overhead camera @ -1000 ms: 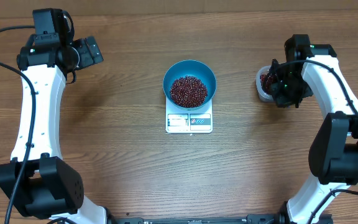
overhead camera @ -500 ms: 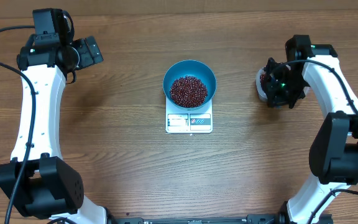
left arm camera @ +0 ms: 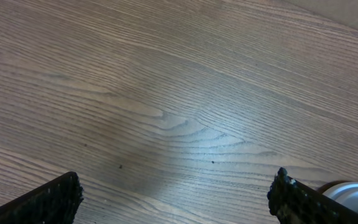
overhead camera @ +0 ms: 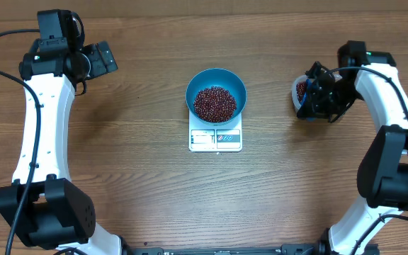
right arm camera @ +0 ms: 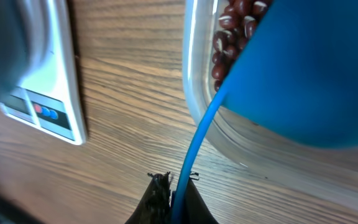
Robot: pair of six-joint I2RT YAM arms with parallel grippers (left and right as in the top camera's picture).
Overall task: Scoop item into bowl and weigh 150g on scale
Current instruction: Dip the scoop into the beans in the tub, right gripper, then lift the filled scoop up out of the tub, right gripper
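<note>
left gripper (left arm camera: 176, 198): jaws spread wide, nothing held, above bare table (left arm camera: 166, 93) at far left.
right gripper (right arm camera: 173, 190): clamped tight on thin handle of blue scoop (right arm camera: 303, 74); scoop head over clear tub (right arm camera: 194, 93) at right edge of table.
bowl (overhead camera: 216, 76): seated on scale (overhead camera: 215, 139) at table centre, well apart from both grippers.
beans (overhead camera: 214, 103): mounded in bowl; more visible in clear tub under scoop.

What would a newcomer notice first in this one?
The bright blue round bowl, holding small dark red-brown beans, sits dead centre on a small white square scale. On the right, the right arm's fingers pinch a blue plastic scoop over a clear plastic tub of beans.
</note>
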